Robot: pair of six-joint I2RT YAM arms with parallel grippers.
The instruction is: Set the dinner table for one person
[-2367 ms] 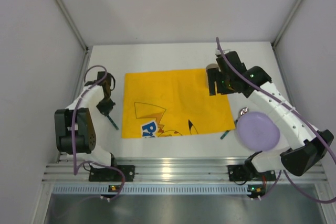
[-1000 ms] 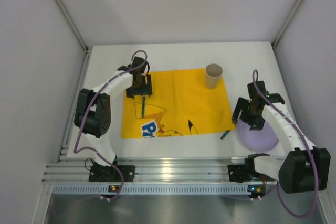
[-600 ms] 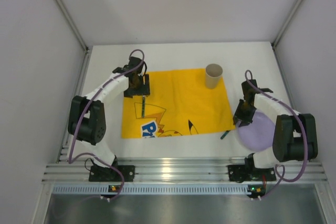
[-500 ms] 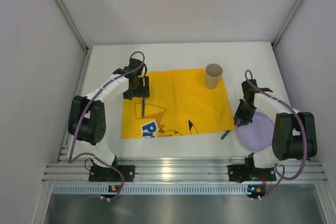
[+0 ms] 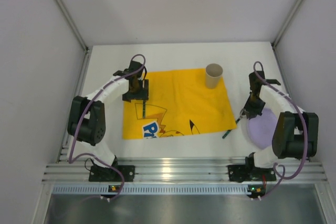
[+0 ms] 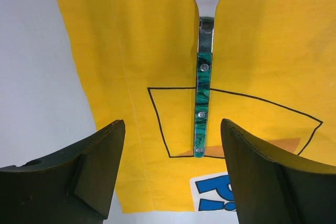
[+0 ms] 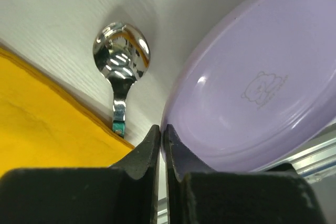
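The dinner table (image 5: 173, 56) spreads before both arms, with the yellow mat (image 5: 178, 98) at its middle, where the left gripper (image 6: 172, 129) hangs wide open over the fork (image 6: 202, 103). The right gripper (image 7: 161, 129) is pinched shut, apparently on the rim of the purple plate (image 7: 247, 98). So thin a hold could let the plate slip onto the spoon (image 7: 122, 56).

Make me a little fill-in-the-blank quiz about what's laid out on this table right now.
1. The paper cup stands on a corner of the ______ mat.
2. The utensil lying on that mat below the left gripper has a ______ handle.
3. The spoon has its bowl on the white table, beside the ______ plate.
4. The left gripper's jaws stand ______.
Missing words: yellow; green; purple; open.
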